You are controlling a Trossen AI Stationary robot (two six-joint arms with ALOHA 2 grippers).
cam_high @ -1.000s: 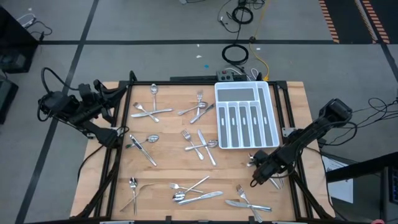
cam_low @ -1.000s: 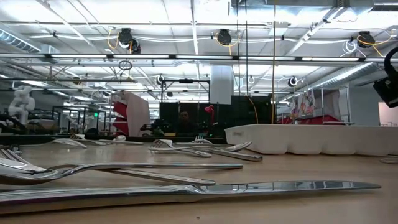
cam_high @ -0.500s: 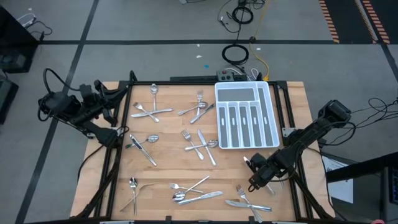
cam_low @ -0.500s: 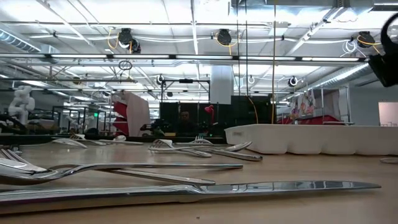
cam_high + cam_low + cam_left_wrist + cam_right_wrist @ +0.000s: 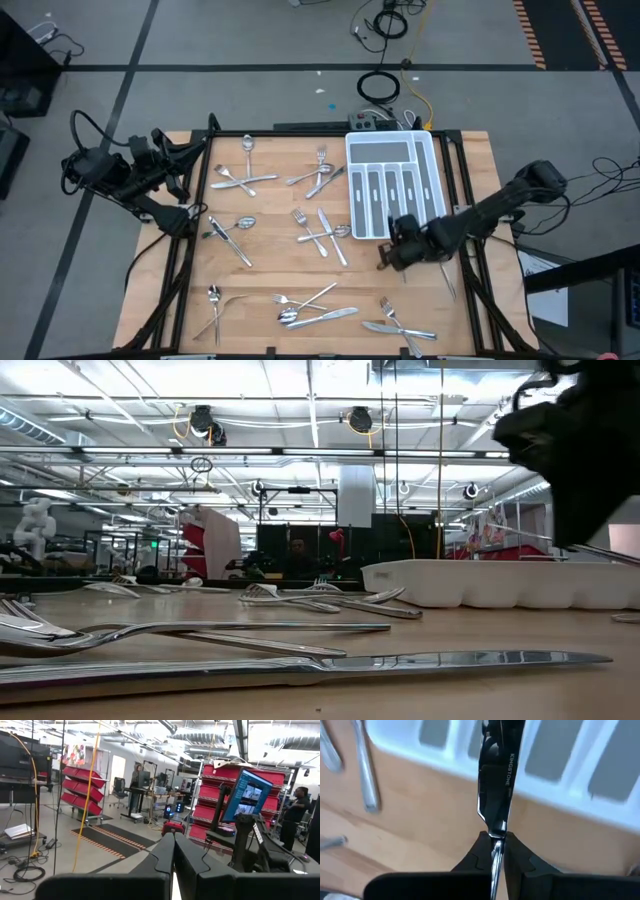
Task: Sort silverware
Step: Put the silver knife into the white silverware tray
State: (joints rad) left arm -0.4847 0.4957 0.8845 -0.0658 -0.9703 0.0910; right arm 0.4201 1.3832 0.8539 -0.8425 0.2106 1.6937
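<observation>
Silverware lies scattered on the wooden table: forks, spoons and knives in clusters [image 5: 320,235], [image 5: 245,178], [image 5: 310,308], and some close up in the low view [image 5: 300,660]. The white compartmented tray [image 5: 350,150] sits at the far right. My right gripper [image 5: 384,258] hovers just off the tray's near edge, shut on a knife [image 5: 495,775] stamped KINGSTONE. My left gripper [image 5: 173,857] is shut and holds nothing. It is parked beyond the table's left edge [image 5: 190,212], facing the room. My right gripper pinches the knife between its two fingers [image 5: 475,852], where the blade narrows [image 5: 493,827]. The blade runs straight on past the fingertips, in line with the fingers. It is lifted clear of the table, its far part over the tray's near wall [image 5: 470,765]. The handle shows between the fingers.
A knife and fork [image 5: 400,322] lie near the table's near right corner, close to my right arm. Bare wood [image 5: 270,265] shows mid-table. A power strip and cables [image 5: 375,120] lie behind the far edge. A person [image 5: 299,810] stands in the room beyond.
My right gripper has moved from near the table's right edge toward the left and slightly toward the far edge, ending at the tray's near edge. In the low view its arm has come much further into the picture from the upper right.
</observation>
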